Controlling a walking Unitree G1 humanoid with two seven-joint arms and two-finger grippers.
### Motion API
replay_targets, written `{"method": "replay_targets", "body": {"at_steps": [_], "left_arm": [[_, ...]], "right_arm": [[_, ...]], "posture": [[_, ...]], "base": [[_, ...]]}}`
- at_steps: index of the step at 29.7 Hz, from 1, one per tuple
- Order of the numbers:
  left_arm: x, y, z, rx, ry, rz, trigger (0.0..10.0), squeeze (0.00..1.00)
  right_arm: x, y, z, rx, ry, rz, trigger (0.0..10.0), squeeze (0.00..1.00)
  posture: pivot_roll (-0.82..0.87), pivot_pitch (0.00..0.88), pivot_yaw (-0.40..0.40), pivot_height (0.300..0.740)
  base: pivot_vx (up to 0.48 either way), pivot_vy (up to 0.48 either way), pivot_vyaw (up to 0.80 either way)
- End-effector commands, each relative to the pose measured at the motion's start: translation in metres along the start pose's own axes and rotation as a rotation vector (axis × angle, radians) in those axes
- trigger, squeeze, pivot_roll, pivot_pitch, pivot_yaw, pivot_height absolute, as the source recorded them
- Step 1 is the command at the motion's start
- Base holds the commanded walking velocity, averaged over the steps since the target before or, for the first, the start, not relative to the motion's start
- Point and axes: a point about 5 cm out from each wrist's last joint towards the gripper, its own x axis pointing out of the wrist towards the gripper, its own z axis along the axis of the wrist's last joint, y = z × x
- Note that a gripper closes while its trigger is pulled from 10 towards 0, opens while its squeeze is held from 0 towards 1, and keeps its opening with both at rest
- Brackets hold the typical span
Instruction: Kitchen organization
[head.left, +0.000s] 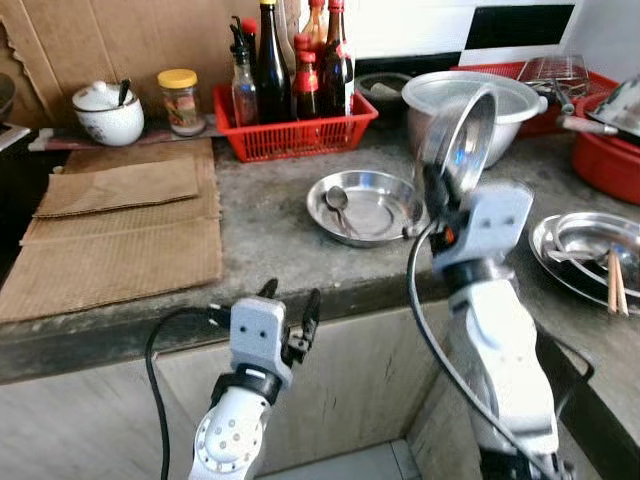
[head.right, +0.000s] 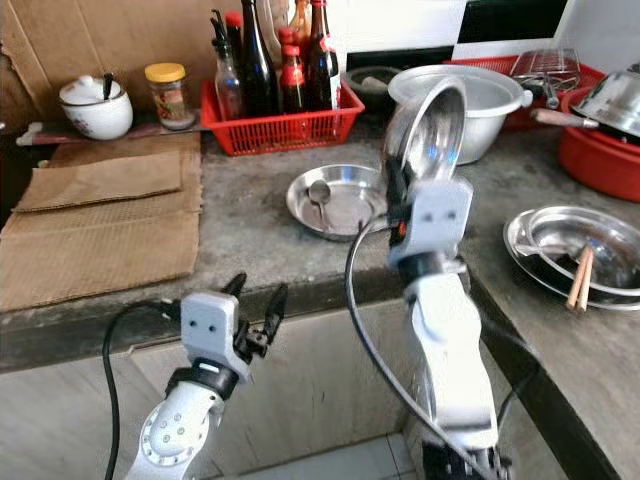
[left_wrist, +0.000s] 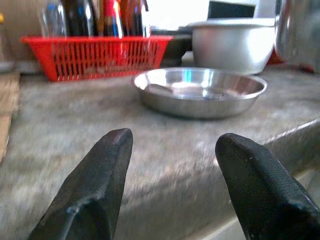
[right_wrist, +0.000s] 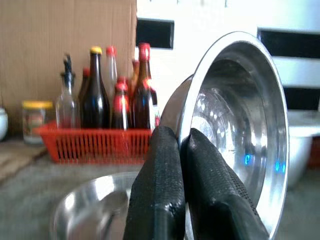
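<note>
My right gripper (head.left: 437, 195) is shut on the rim of a steel bowl (head.left: 462, 140), which it holds tilted on edge above the stone counter (head.left: 260, 240). In the right wrist view the fingers (right_wrist: 165, 165) pinch that rim, with the bowl's shiny inside (right_wrist: 240, 125) facing the camera. Just left of the bowl a shallow steel dish (head.left: 380, 215) rests on the counter with a spoon (head.left: 337, 200) in it. My left gripper (head.left: 290, 305) is open at the counter's front edge, holding nothing. Its wrist view looks across the counter at the dish (left_wrist: 200, 90).
A red basket (head.left: 295, 130) of sauce bottles stands at the back, with a large steel pot (head.left: 500, 100) to its right. A red basin (head.left: 605, 160) and a steel plate (head.left: 575, 270) with chopsticks are at the right. Cardboard sheets (head.left: 120, 230), a white jar (head.left: 108, 112) and a yellow-lidded jar (head.left: 181, 100) are at the left.
</note>
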Motion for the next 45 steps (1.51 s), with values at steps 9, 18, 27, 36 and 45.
{"method": "replay_targets", "body": {"at_steps": [9, 18, 27, 36, 45], "left_arm": [[-0.001, 0.002, 0.009, 0.015, -0.04, 0.003, 10.0, 0.0], [-0.004, 0.0, 0.01, 0.033, -0.042, -0.025, 10.0, 0.0], [-0.005, -0.001, 0.011, 0.037, -0.044, -0.029, 10.0, 0.0], [-0.005, -0.001, 0.01, 0.043, -0.043, -0.033, 10.0, 0.0], [-0.006, -0.002, 0.007, 0.048, -0.033, -0.041, 10.0, 0.0]], "right_arm": [[0.0, 0.002, 0.016, -0.01, -0.052, 0.029, 0.0, 0.0], [-0.008, 0.004, 0.008, -0.03, 0.01, 0.146, 0.0, 0.0], [-0.009, 0.002, 0.005, -0.041, 0.033, 0.166, 0.0, 0.0], [-0.007, 0.001, 0.005, -0.037, 0.027, 0.151, 0.0, 0.0], [-0.003, 0.003, 0.008, -0.028, 0.013, 0.137, 0.0, 0.0]], "posture": [[0.05, 0.064, -0.024, 0.74], [0.05, 0.064, -0.03, 0.74], [0.05, 0.059, -0.03, 0.74], [0.04, 0.048, -0.028, 0.74], [0.04, 0.046, -0.025, 0.74]], "base": [[0.0, 0.0, 0.0], [0.0, 0.0, 0.0], [0.0, 0.0, 0.0], [-0.275, 0.0, 0.0], [-0.303, 0.0, 0.0]]}}
